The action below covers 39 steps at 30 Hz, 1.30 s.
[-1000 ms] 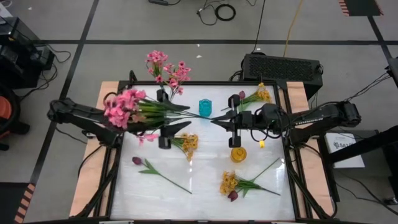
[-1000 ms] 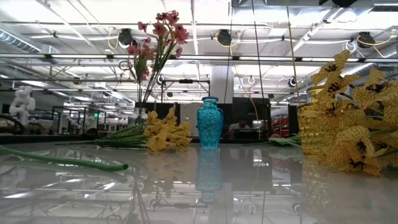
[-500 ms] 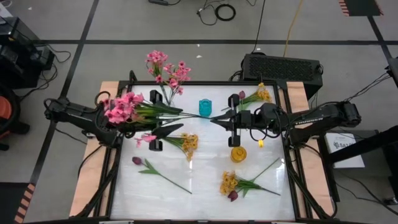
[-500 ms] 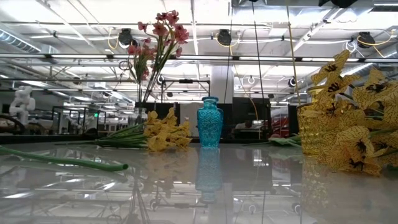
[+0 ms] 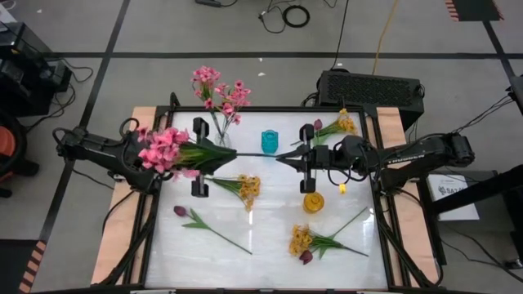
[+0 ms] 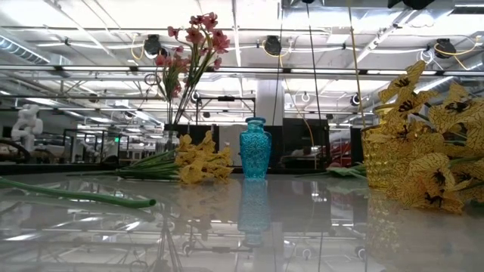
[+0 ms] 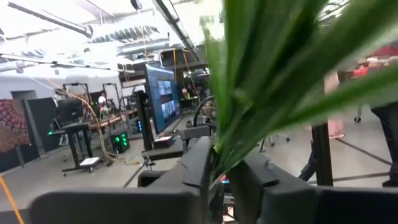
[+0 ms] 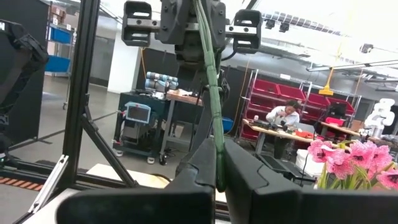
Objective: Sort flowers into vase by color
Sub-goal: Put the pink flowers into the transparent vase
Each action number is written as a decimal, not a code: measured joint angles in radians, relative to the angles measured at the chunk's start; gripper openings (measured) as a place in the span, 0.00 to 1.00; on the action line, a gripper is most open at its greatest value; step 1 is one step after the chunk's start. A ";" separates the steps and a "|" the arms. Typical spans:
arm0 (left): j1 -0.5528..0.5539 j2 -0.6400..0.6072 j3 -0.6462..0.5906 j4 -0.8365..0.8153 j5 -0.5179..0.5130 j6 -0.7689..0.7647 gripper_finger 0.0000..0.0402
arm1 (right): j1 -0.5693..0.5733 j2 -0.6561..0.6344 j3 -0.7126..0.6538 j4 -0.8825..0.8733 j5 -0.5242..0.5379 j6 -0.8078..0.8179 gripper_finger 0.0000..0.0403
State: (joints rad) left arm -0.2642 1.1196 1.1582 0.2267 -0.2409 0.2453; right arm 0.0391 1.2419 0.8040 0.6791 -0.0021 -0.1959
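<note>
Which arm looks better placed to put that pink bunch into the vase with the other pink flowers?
Left, probably. The left gripper holds the pink spray near its blooms, beside the vase of pink flowers; the right gripper pinches the stem tip that must go in.

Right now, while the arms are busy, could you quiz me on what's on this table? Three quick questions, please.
1. True or false: the blue vase has flowers in it.
2. What colour are the blooms of the spray that the left gripper holds? A yellow, B pink, C white.
3. Fill in: the right gripper is shut on that spray's ____.
Key: 1 false; 2 B; 3 stem.
</note>
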 joint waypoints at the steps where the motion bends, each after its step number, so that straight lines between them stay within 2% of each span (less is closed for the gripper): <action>1: 0.000 0.000 0.000 -0.007 0.000 0.003 0.08 | 0.000 0.000 0.000 -0.006 0.000 0.000 0.02; 4: 0.000 0.000 0.000 -0.023 0.000 0.004 0.03 | 0.000 0.001 0.000 -0.014 0.000 0.006 0.06; 7: 0.000 -0.006 0.000 -0.058 -0.007 0.001 0.04 | 0.000 0.000 0.000 -0.014 0.001 0.016 0.13; 11: -0.007 -0.040 0.000 -0.124 -0.073 -0.009 0.03 | -0.001 -0.009 0.000 -0.052 0.023 0.016 0.23; 16: -0.037 -0.101 0.000 -0.258 -0.195 -0.039 0.03 | 0.000 -0.038 0.002 -0.137 0.147 0.004 0.34; 20: -0.077 -0.147 0.000 -0.420 -0.410 -0.080 0.03 | 0.000 -0.070 0.002 -0.199 0.235 0.000 0.39; 22: -0.095 -0.158 0.000 -0.513 -0.532 -0.113 0.03 | 0.000 -0.085 0.002 -0.215 0.246 -0.002 0.42; 25: -0.105 -0.164 0.000 -0.631 -0.642 -0.179 0.03 | 0.000 -0.106 0.002 -0.240 0.246 -0.003 0.43; 31: -0.106 -0.164 -0.002 -0.864 -0.762 -0.363 0.03 | 0.000 -0.136 0.001 -0.282 0.245 -0.002 0.44; 34: -0.106 -0.171 -0.028 -0.895 -0.788 -0.397 0.03 | 0.000 -0.137 0.001 -0.283 0.242 -0.002 0.44; 39: -0.097 -0.229 -0.139 -0.890 -0.871 -0.449 0.03 | 0.000 -0.137 0.001 -0.291 0.241 -0.002 0.44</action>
State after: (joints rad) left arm -0.3614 0.8902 1.0191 -0.6630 -1.1115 -0.2033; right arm 0.0387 1.1053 0.8047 0.3884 0.2390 -0.1982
